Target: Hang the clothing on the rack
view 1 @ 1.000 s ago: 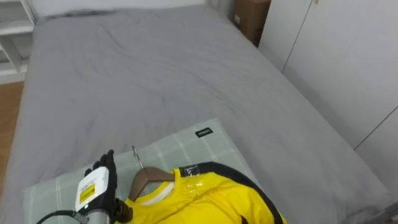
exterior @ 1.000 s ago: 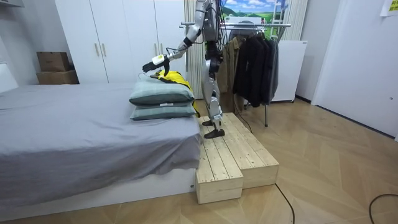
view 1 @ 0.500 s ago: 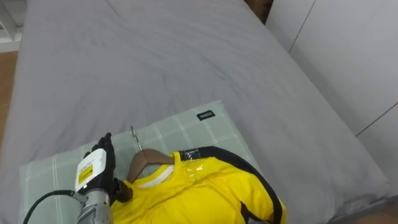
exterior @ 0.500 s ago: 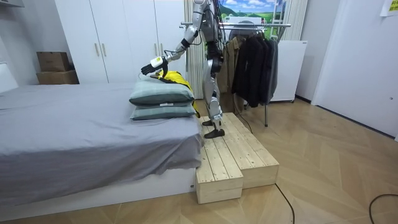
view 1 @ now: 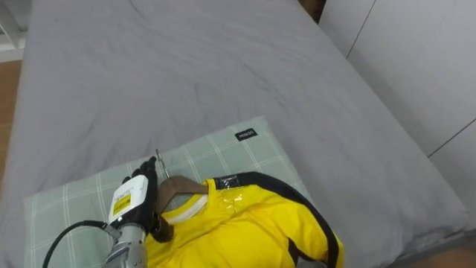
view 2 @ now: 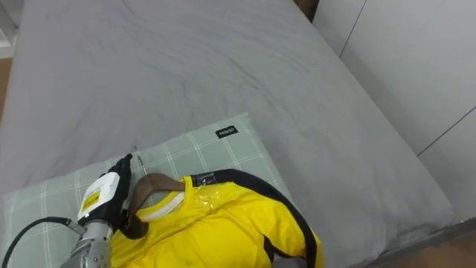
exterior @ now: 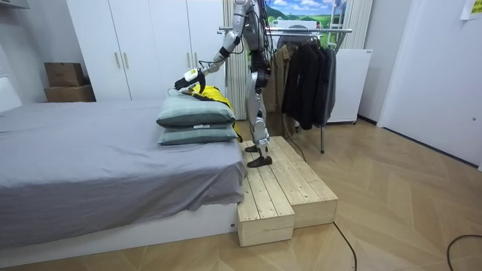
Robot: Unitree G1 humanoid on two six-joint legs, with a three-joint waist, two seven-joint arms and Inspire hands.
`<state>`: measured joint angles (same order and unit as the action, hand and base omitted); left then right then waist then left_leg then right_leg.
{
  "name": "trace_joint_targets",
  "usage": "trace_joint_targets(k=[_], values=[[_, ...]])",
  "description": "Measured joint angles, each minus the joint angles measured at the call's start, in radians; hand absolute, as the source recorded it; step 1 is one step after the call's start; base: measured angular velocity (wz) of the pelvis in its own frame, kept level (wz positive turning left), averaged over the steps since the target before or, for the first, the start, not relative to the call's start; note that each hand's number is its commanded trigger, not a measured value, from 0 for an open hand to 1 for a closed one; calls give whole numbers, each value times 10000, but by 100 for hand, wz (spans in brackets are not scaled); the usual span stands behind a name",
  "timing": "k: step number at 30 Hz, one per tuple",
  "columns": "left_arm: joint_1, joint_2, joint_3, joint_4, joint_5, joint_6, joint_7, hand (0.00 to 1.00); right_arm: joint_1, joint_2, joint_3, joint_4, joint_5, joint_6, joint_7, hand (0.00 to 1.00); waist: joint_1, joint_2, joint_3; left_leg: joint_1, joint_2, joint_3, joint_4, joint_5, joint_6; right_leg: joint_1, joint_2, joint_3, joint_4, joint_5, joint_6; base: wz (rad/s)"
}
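Left robot hand (view 1: 132,202) has slid over toward the wooden hanger (view 1: 178,186) since half a second ago; it was off to the side and now sits right against the hanger's near end. That end is hidden behind the back of the robot hand, but the hand is open, not clamped on the hanger. The hanger's other arm is buried inside the yellow shirt (view 1: 245,231), and the shirt's lower part is cut off by the bottom edge. The shirt lies on a checked green pillow (view 1: 216,152) on the grey bed (view 1: 186,67). In the room view the robot stands on a wooden step (exterior: 279,188) by the bed, with the clothes rack (exterior: 301,30) behind it.
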<state>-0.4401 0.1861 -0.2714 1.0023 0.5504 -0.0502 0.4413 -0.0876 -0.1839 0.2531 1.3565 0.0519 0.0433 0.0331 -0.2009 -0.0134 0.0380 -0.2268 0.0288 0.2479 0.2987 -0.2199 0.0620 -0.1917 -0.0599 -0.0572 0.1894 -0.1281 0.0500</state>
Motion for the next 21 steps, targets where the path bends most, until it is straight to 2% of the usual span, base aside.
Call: trace_joint_targets(k=[12,21], values=[[19,-19,-192,382,-481,-73,-242,0,-189,-36,-3,-3,10,-1,-3,0,-89,29,-3,-51,42,133,-107,65,-16,-232,28,-4,181,33,-52,-2],[4,-26,-148,811,-497,-70,-430,0,-200,-58,4,56,360,-2,130,0,-138,5,-16,-51,-8,106,-322,257,-83,-392,86,21,337,69,-108,0]])
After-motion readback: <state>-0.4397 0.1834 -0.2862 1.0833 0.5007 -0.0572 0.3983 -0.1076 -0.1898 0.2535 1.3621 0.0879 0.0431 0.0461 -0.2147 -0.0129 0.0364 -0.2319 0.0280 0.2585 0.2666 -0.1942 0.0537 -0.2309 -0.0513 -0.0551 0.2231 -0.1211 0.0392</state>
